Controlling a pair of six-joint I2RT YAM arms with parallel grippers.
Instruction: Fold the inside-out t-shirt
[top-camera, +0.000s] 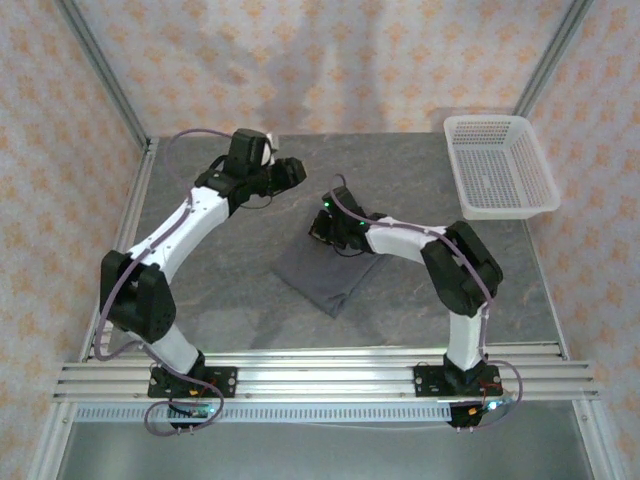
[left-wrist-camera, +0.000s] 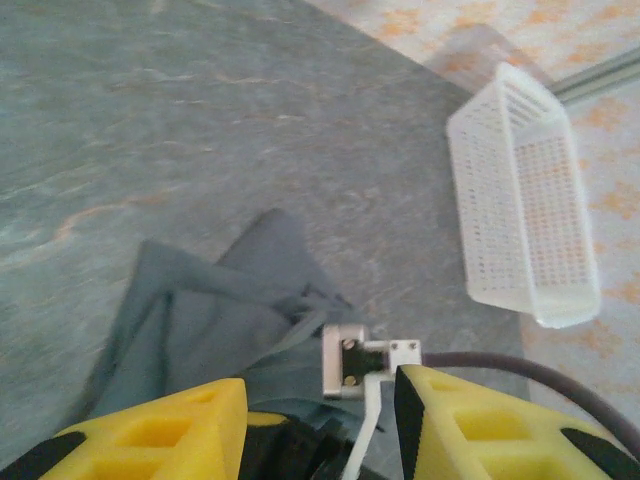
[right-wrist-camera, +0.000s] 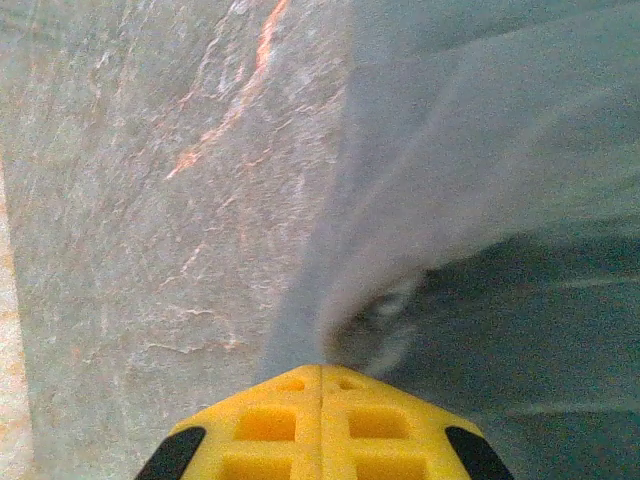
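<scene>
Grey t-shirt (right-wrist-camera: 470, 190) between right pincer (right-wrist-camera: 320, 370) tips

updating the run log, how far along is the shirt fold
Done: the t-shirt lies in a compact, partly folded shape. In hand: the right end effector is shut on a lifted edge of it; the left end effector is open, holding nothing. Left: probably lay that edge over and flatten.

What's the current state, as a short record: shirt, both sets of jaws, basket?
t-shirt: dark grey, partly folded, lying mid-table
right jaws: shut on a fold of the t-shirt at its far edge
left jaws: open, empty, hovering off the table beyond the t-shirt's far edge
basket: white mesh, far right corner, apart from the t-shirt
</scene>
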